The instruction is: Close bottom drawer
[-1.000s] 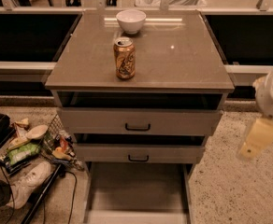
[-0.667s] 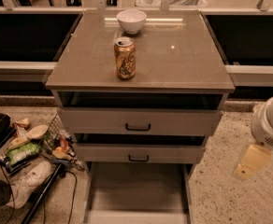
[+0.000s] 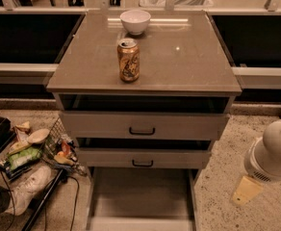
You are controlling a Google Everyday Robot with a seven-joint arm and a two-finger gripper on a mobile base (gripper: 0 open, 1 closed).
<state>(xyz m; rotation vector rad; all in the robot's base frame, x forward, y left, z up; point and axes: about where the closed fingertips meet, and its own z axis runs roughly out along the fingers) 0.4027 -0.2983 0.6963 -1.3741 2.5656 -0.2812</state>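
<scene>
Gripper (image 3: 245,191) sits at the lower right of the frame, a pale cream tip hanging under the white rounded arm housing (image 3: 274,150). Whether it is released or clenched cannot be told from this view. It hangs over the speckled floor (image 3: 218,179), to the right of the grey cabinet (image 3: 58,100), apart from all three drawers.

Nearest to it, at bottom centre, is the bottom drawer (image 3: 140,196). It is pulled far out toward the lower edge of the frame, its bare grey inside facing up. Its front runs along the frame's bottom edge and is partly cut off. Only floor lies between the drawer's right wall and the gripper.

Above it is the middle drawer (image 3: 179,158), out a little, with a small black handle (image 3: 142,164). Above that is the top drawer (image 3: 188,125), also out a little, with a dark gap over it and a black bar handle (image 3: 142,131).

On the cabinet top (image 3: 188,61) a soda can (image 3: 128,60) stands upright left of centre. A white bowl (image 3: 135,21) stands behind it near the far edge, apart from the can.

Lower left holds floor clutter: a wire basket (image 3: 54,150) of snack packets close to the cabinet's left side, a white sneaker (image 3: 27,189), and a black pole (image 3: 44,203) with a cable, slanting just left of the open drawer.
</scene>
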